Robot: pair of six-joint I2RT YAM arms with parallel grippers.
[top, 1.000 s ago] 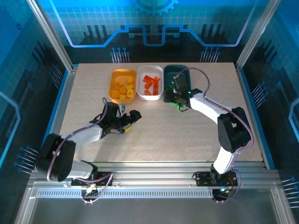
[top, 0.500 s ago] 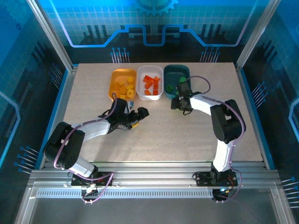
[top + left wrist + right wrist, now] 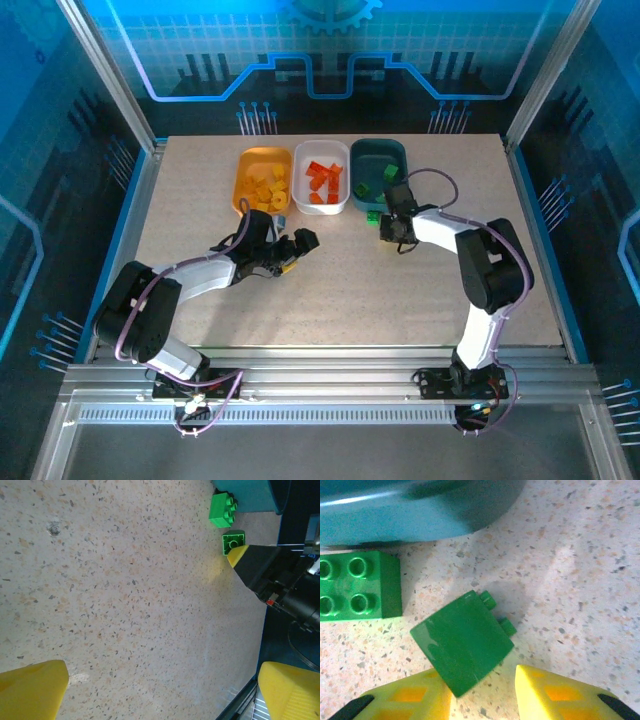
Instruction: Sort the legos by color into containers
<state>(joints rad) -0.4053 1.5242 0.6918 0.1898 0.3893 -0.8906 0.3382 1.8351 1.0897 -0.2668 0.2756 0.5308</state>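
Observation:
Three containers stand in a row at the back: an orange-yellow tray (image 3: 250,160) with yellow legos, a white tray (image 3: 322,152) with orange-red legos, and a teal tray (image 3: 378,152) with green ones. Two green legos lie on the table just in front of the teal tray (image 3: 395,510). One stands studs up (image 3: 357,586); the other (image 3: 462,650) lies on its side. My right gripper (image 3: 482,680) is low over the tipped one. Its left finger touches that brick's corner; the right finger stands a gap away. My left gripper (image 3: 162,690) is wide open over bare table, holding nothing.
The left wrist view looks across the table at both green legos (image 3: 223,510) (image 3: 233,542), the right gripper's yellow fingertip (image 3: 237,556) and the teal tray's corner (image 3: 245,492). Metal rails edge the table, with glass walls around it.
My right gripper has come back from over the teal tray down to the table beside the green legos, and its jaws have narrowed. The left arm shifted slightly right, then stayed still.

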